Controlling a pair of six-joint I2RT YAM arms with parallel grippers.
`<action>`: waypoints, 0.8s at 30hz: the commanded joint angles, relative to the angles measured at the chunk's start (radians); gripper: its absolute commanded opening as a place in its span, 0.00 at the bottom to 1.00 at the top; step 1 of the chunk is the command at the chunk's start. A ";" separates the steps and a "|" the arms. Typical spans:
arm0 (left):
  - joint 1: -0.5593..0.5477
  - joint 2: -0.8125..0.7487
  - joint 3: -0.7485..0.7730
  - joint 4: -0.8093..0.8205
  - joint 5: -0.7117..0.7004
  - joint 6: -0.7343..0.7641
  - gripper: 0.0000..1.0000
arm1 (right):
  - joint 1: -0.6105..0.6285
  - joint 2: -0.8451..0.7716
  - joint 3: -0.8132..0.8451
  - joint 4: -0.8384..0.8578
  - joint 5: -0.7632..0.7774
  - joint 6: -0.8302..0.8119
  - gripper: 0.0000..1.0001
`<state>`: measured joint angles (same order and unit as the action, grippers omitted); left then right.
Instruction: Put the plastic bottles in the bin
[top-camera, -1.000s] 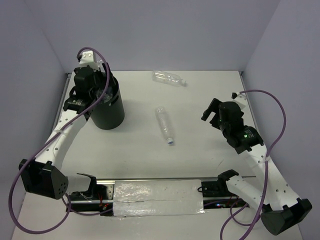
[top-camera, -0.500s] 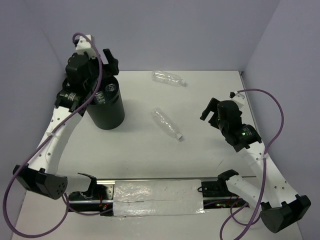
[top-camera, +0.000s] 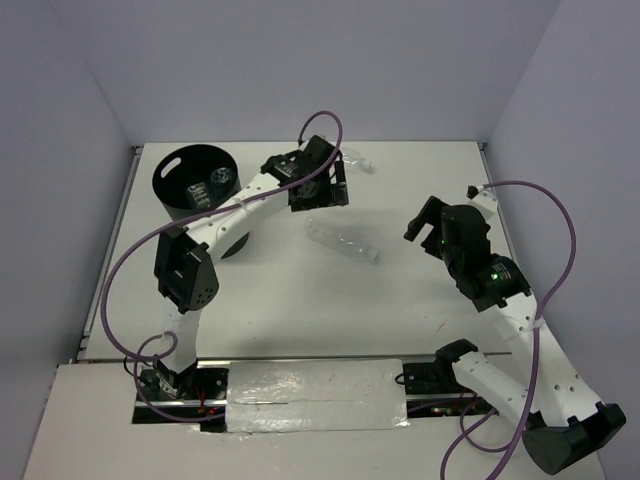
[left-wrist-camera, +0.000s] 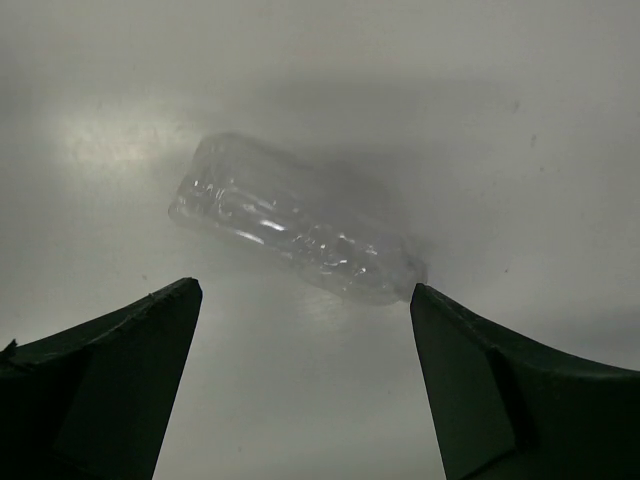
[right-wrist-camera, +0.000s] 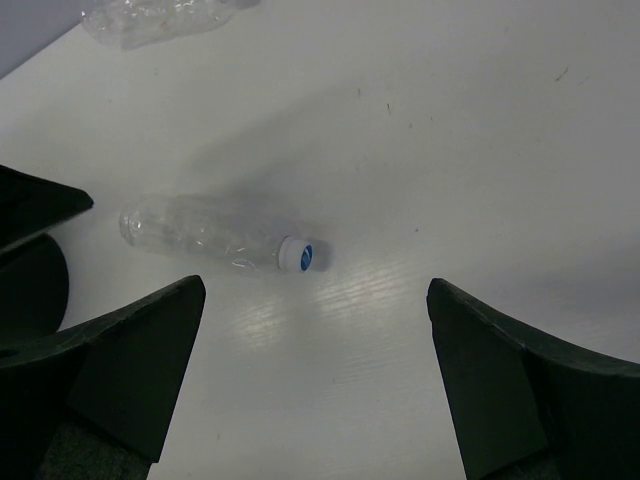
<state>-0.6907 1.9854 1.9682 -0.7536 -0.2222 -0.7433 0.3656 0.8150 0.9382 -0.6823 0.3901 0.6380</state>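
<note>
Clear, crinkled plastic fills the left wrist view: a small transparent drink bottle (left-wrist-camera: 290, 235) lies on its side on the white tabletop (left-wrist-camera: 480, 120). It is framed between the two dark fingers of the left gripper (left-wrist-camera: 302, 290), which stand spread wide with nothing in them. That reads to me as a line-up for a pick, with a finger on either side of the body and no contact. From overhead, the left arm folds at an elbow just in front of the black cylindrical plastic bin (top-camera: 172, 168), and its forearm runs past the bin's right side. The wrist hangs between two loose bottles. The far clear bottle (top-camera: 357, 160) near the back wall is mostly hidden under the wrist. The middle clear bottle (top-camera: 343, 243) lies diagonally on open table, its white cap pointing toward the right arm. Which of the two the left wrist camera is on, I can't say for sure. Inside the bin, two clear shapes (top-camera: 221, 178) sit on the bottom, bottles by the look of them, so part of the job seems done. On the other side, the right gripper (right-wrist-camera: 315, 285) is poised above the table, its fingers wide apart and empty, looking down on the capped bottle and well apart from it. I'd judge it's placed there to wait out of its partner's way. The bin stands upright at the far left, mouth open for a drop from above.
</note>
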 joint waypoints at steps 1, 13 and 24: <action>-0.012 0.007 0.008 -0.098 -0.008 -0.304 0.99 | -0.005 -0.007 -0.003 0.006 0.023 0.009 1.00; -0.024 0.171 -0.019 -0.130 0.069 -0.708 0.99 | -0.005 -0.011 -0.010 0.000 0.012 0.006 1.00; -0.009 0.214 -0.046 -0.155 -0.014 -0.835 0.99 | -0.007 -0.024 -0.029 -0.013 0.012 -0.008 1.00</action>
<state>-0.7109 2.2147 1.9408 -0.9054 -0.2039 -1.5265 0.3656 0.8059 0.9218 -0.6975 0.3885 0.6369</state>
